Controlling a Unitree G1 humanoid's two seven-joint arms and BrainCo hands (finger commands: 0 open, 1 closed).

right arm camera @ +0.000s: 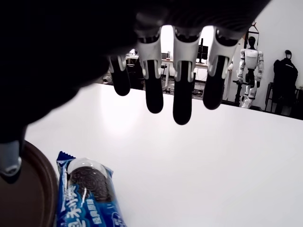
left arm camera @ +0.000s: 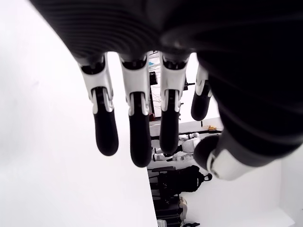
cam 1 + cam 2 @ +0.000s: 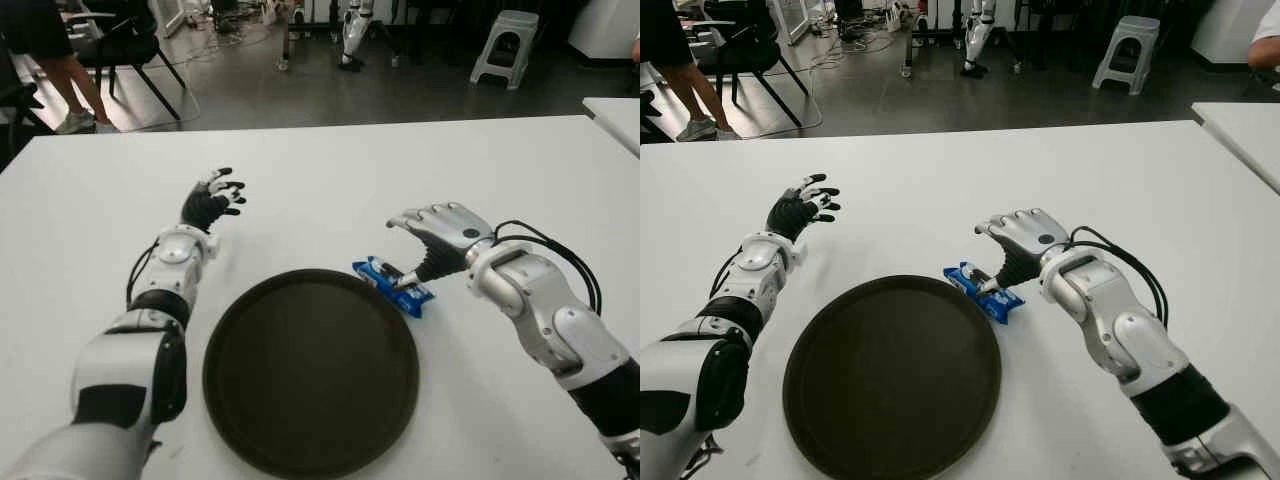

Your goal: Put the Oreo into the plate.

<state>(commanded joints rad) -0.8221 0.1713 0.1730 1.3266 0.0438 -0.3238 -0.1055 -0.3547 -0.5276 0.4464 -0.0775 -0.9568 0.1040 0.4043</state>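
A blue Oreo packet (image 3: pixel 393 285) lies flat on the white table (image 3: pixel 330 180), just off the right rim of the round dark brown plate (image 3: pixel 300 390). My right hand (image 3: pixel 418 243) hovers over the packet's right end. Its fingers (image 1: pixel 176 90) are stretched out and hold nothing, while the thumb tip comes down at the packet's top. The right wrist view shows the packet (image 1: pixel 90 198) below the straight fingers, beside the plate's rim (image 1: pixel 26 198). Nothing lies in the plate. My left hand (image 3: pixel 212 203) shows to the far left of the plate, fingers (image 2: pixel 135 137) spread and holding nothing.
A second white table (image 3: pixel 615 115) edges in at the far right. Beyond the table's far edge are chairs (image 3: pixel 120 45), a grey stool (image 3: pixel 505 45), a person's legs (image 3: pixel 60 80) and robot stands on the dark floor.
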